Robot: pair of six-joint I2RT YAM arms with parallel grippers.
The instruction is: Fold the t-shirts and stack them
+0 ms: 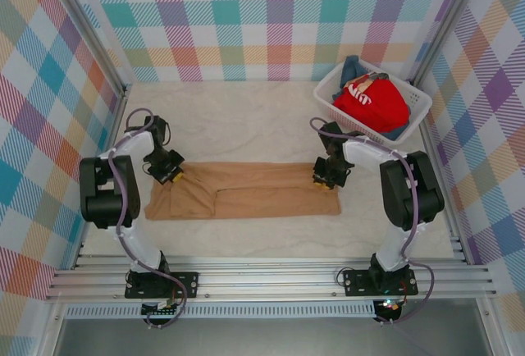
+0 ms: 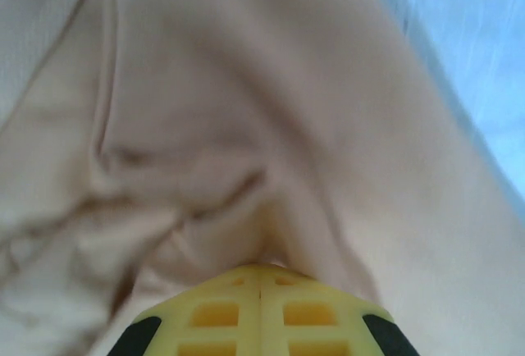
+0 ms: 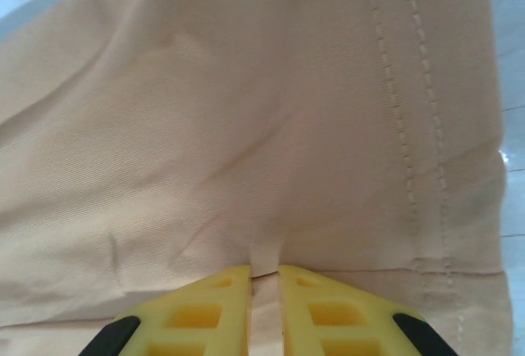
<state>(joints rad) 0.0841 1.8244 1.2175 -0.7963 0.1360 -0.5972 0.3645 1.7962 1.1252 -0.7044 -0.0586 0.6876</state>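
Gripping with my left gripper (image 1: pixel 174 177): my yellow fingers (image 2: pixel 213 315) are pressed together on a bunched pinch of the tan orange-brown cloth t-shirt (image 1: pixel 246 192); creases run out from the pinch in my left wrist view
Left gripper place: at the far left corner of the cloth strip, low against the pale table (image 1: pixel 246 118)
Right gripper (image 1: pixel 322 180): my two yellow fingers (image 3: pixel 205 307) stand nearly together with a small fold of the same tan cloth caught between them; a stitched hem runs just to the right of the pinch
Right gripper place: about midway across the width of the strip near its right end
Tan shirt: lies flat as a long, narrow folded band across the middle of the table, stretched between my two arms; no print shows
White plastic lattice basket (image 1: pixel 332 108): at the far right corner, apart from the band
Basket contents: a red cloth t-shirt with white lettering (image 1: pixel 373 103) heaped on top; a blue cloth t-shirt (image 1: pixel 351 69) beneath and behind it
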